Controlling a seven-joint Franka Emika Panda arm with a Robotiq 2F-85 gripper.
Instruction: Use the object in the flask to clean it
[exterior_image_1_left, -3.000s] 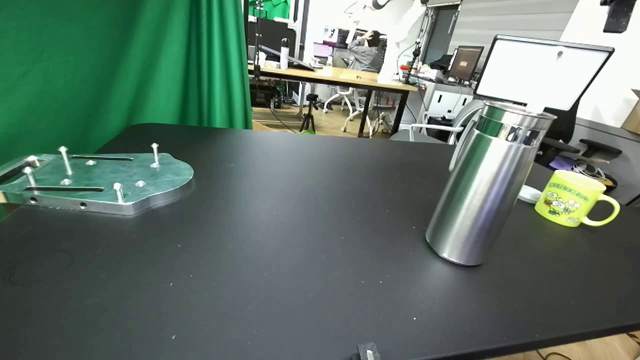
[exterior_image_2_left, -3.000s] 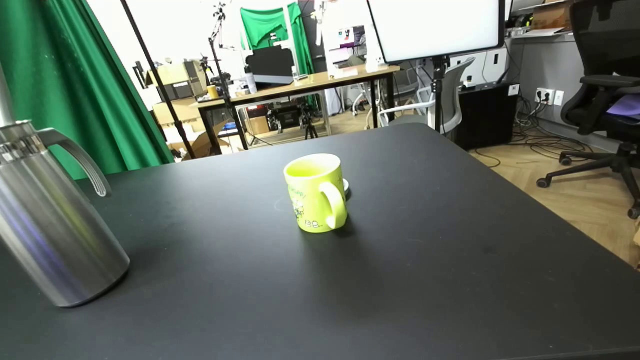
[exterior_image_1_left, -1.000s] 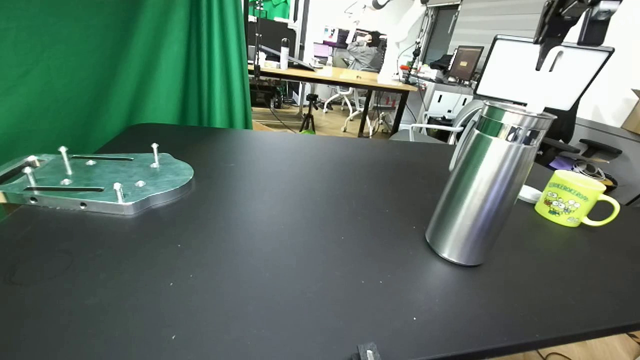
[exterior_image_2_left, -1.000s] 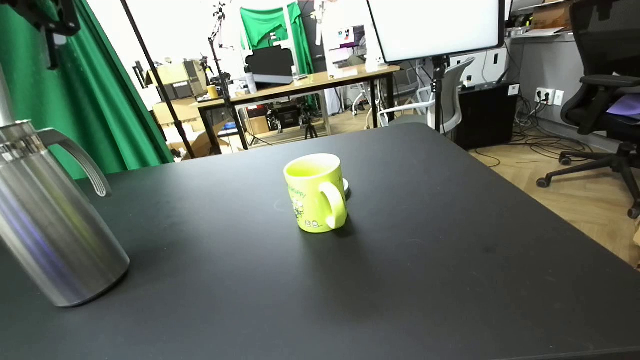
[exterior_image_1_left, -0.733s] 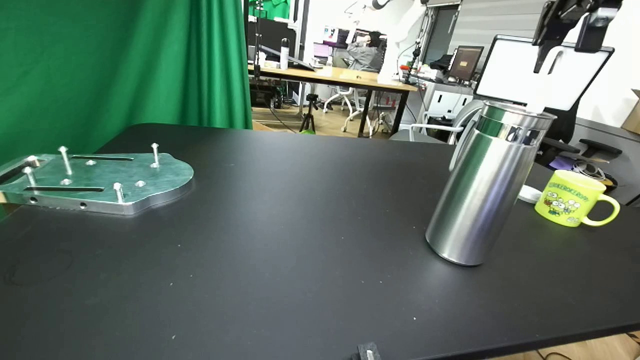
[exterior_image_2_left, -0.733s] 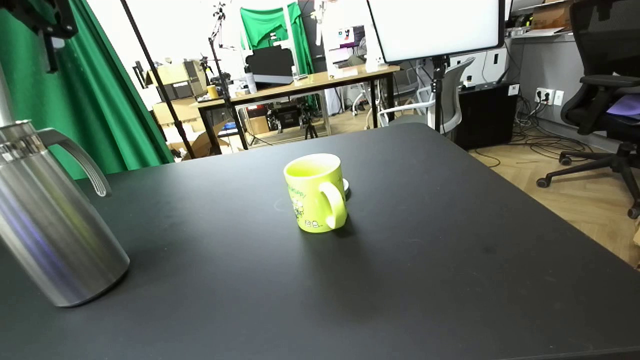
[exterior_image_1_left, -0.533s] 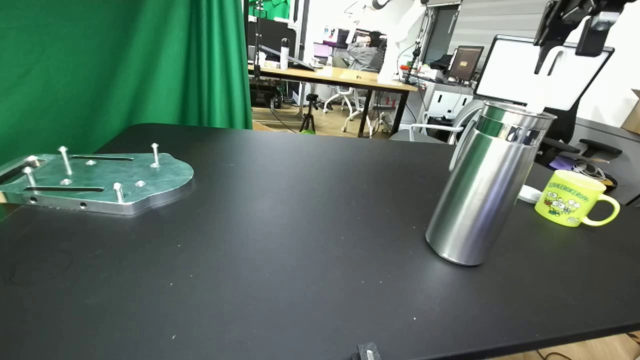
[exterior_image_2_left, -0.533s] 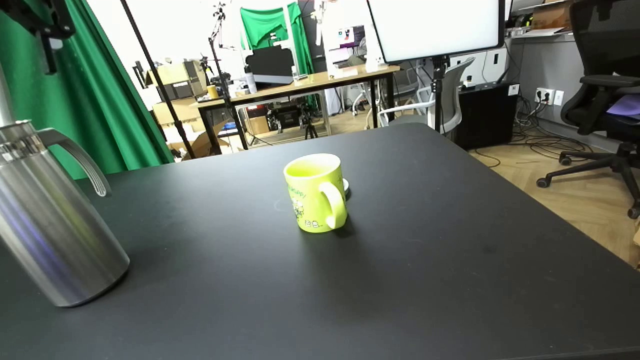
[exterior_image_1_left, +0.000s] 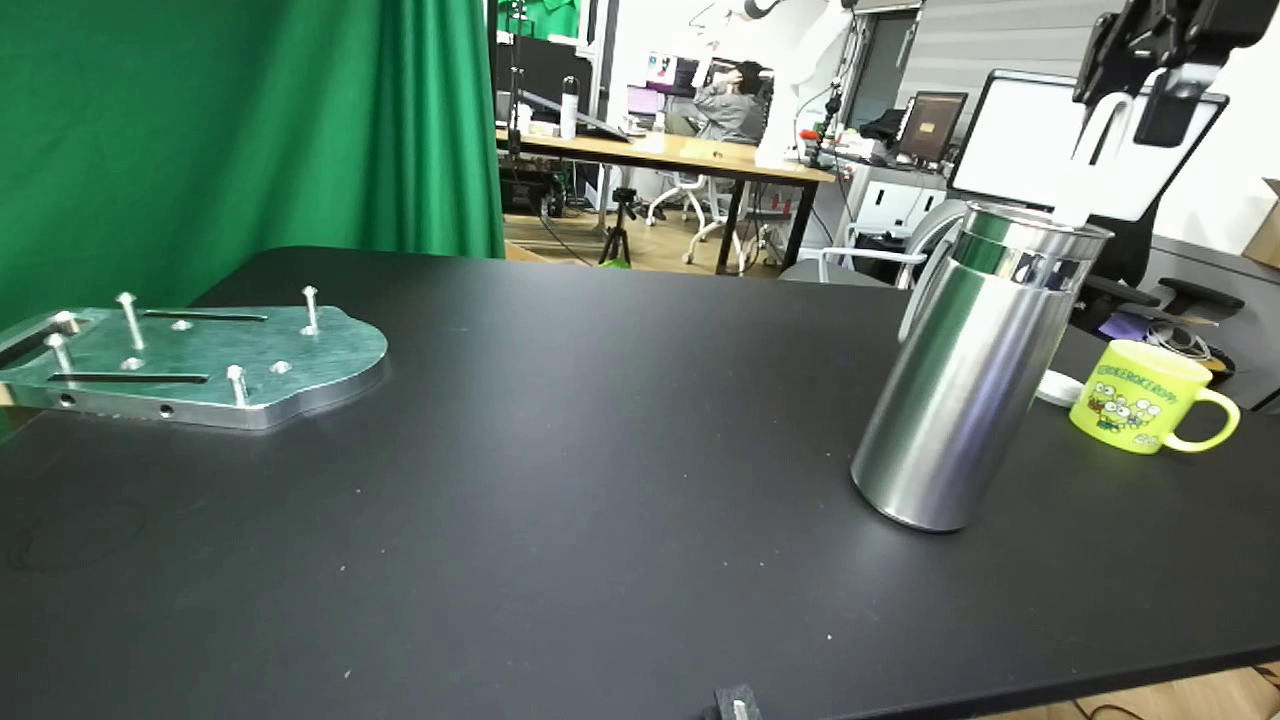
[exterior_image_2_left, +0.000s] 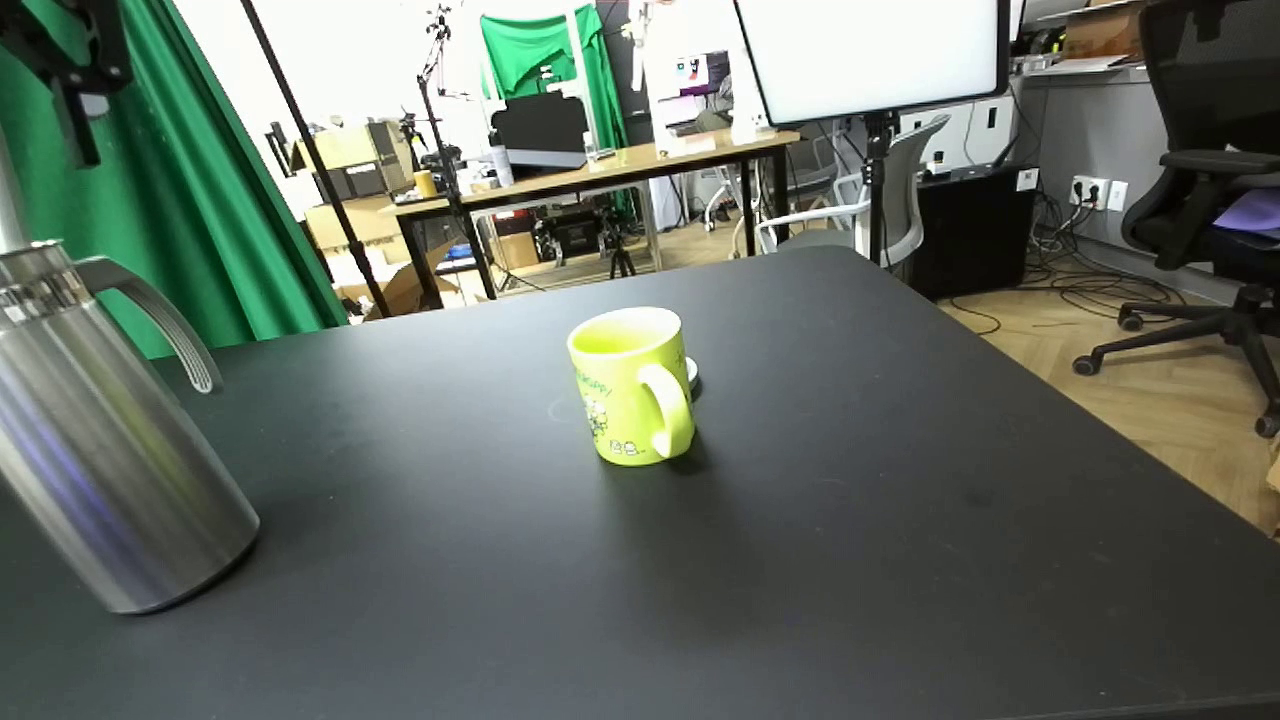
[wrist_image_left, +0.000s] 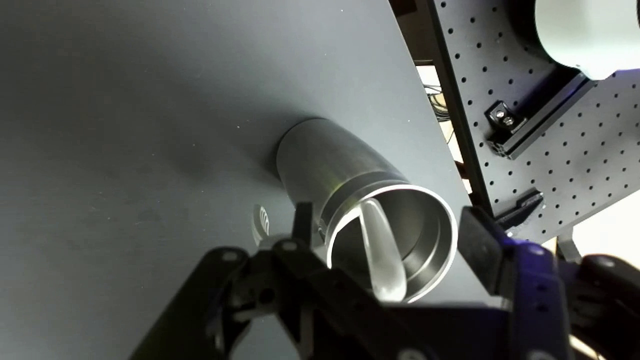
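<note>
The flask, a tall brushed-steel cylinder, stands on the black table in both exterior views and also shows from above in the wrist view. A white long-handled object sticks up out of its open mouth. Its handle also shows in an exterior view and in the wrist view; its lower end is hidden inside the flask. My gripper is open above the flask mouth. In the wrist view its fingers are wide apart, one on each side of the handle, with gaps to it.
A yellow-green mug stands beyond the flask, with a small white round thing by it. A metal plate with upright bolts is at the table's far left. The flask's side handle sticks out. A perforated board lies past the table edge.
My gripper has come down from the top edge of the exterior views to around the handle's top, still open. The flask, the white object and the mug have not moved.
</note>
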